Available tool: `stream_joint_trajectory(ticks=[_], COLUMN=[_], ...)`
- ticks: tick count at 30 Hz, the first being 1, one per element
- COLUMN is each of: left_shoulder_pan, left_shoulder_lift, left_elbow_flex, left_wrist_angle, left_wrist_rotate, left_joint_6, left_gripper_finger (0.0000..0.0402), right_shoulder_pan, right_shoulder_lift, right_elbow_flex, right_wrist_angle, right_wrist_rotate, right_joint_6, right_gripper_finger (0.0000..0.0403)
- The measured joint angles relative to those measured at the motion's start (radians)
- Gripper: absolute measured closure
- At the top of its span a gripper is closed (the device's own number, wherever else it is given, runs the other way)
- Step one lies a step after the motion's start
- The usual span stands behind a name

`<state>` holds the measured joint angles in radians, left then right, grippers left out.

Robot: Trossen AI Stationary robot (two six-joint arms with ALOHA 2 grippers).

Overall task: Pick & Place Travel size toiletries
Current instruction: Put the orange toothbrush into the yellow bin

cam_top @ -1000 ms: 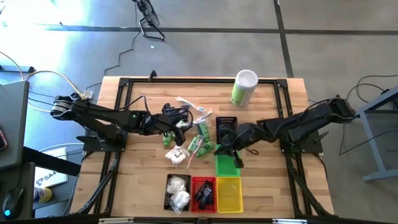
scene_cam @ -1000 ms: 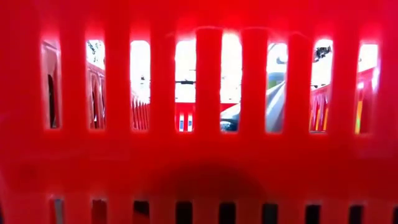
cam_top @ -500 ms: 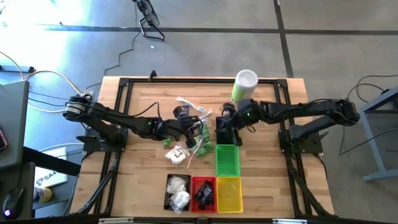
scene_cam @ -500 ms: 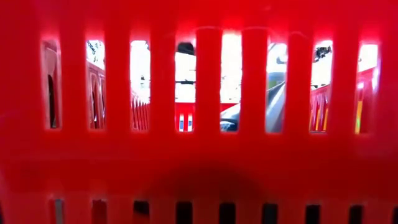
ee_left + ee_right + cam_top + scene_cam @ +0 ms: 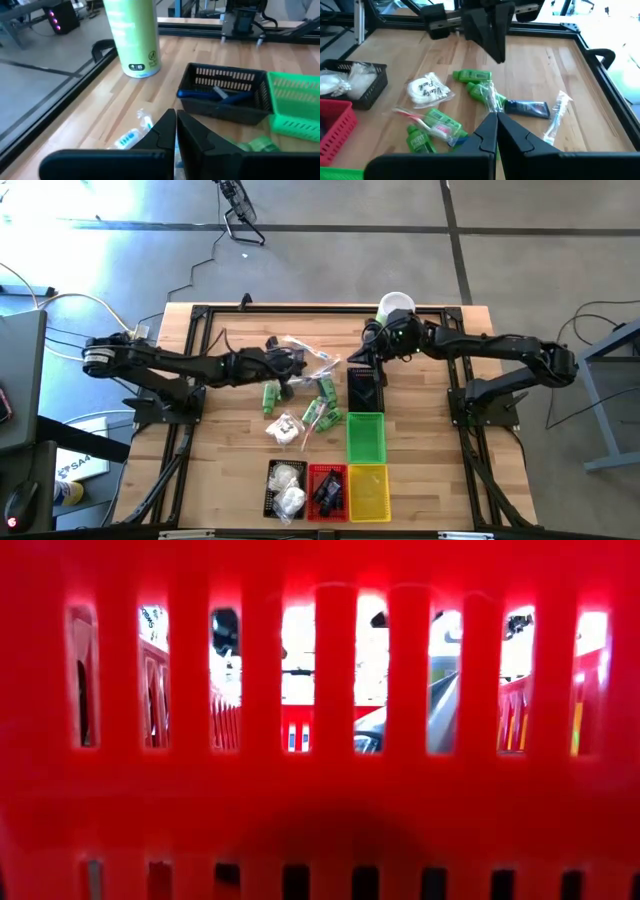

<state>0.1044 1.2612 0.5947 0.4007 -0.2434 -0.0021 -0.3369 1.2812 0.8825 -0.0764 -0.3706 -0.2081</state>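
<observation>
The left gripper [image 5: 285, 363] hangs over the middle of the table with its dark, wedge-shaped fingers [image 5: 165, 131] pressed together on nothing; the right gripper [image 5: 372, 360], fingers [image 5: 489, 131] likewise closed and empty, sits above the black basket [image 5: 364, 386] near the tall canister [image 5: 393, 305]. Between the two, the loose toiletries lie scattered on the wood: small glossy green bottles [image 5: 270, 397], a dark blue tube [image 5: 527, 108], a crinkly white pouch [image 5: 286, 429] and thin sticks in clear wrap [image 5: 556, 115]. The right wrist view alone shows the print on the pouch and a red-handled stick lying across a green bottle [image 5: 437, 124]; the left wrist view alone looks into the slotted black basket, where blue tubes [image 5: 220, 95] rest, with the ribbed green basket [image 5: 295, 102] touching its side. From above, a second black basket [image 5: 285, 488] with white pouches, a red basket [image 5: 327, 489] and a yellow one [image 5: 369, 490] stand in a row at the near edge. The low view is filled by the red basket's slotted plastic wall. The table [image 5: 230, 330] is pale planked wood in a black metal frame, on a grey concrete floor with cables.
</observation>
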Motion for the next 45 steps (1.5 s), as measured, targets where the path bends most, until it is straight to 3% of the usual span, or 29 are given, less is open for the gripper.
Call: stream_joint_trajectory(ticks=[9, 15, 22, 27, 33, 42, 45], left_shoulder_pan=[0.108, 0.152, 0.157, 0.157, 0.157, 0.157, 0.157], left_shoulder_lift=[-0.252, -0.445, -0.688, -0.824, -0.909, -0.927, -0.927], left_elbow_flex=[-0.173, -0.274, -0.296, -0.296, -0.296, -0.296, -0.296], left_wrist_angle=[0.001, -0.061, -0.317, -0.437, -0.502, -0.516, -0.517], left_wrist_rotate=[0.125, 0.218, 0.242, 0.243, 0.243, 0.245, 0.262], left_joint_6=[0.084, 0.086, 0.077, 0.077, 0.073, 0.073, 0.073], left_gripper_finger=[0.0390, 0.0390, 0.0390, 0.0390, 0.0390, 0.0390, 0.0390], right_shoulder_pan=[-0.005, 0.029, 0.084, 0.116, 0.156, 0.220, 0.242], right_shoulder_lift=[0.000, 0.001, 0.016, 0.062, 0.143, 0.302, 0.366], right_elbow_flex=[0.000, 0.000, 0.000, 0.001, 0.064, 0.267, 0.343], right_wrist_angle=[0.038, 0.135, 0.197, 0.259, 0.238, 0.034, -0.074], right_wrist_rotate=[0.006, 0.130, 0.228, 0.240, 0.241, 0.247, 0.304], right_joint_6=[0.036, 0.107, 0.140, 0.163, 0.163, 0.170, 0.209], right_gripper_finger=[0.0401, 0.0401, 0.0401, 0.0401, 0.0401, 0.0401, 0.0401])
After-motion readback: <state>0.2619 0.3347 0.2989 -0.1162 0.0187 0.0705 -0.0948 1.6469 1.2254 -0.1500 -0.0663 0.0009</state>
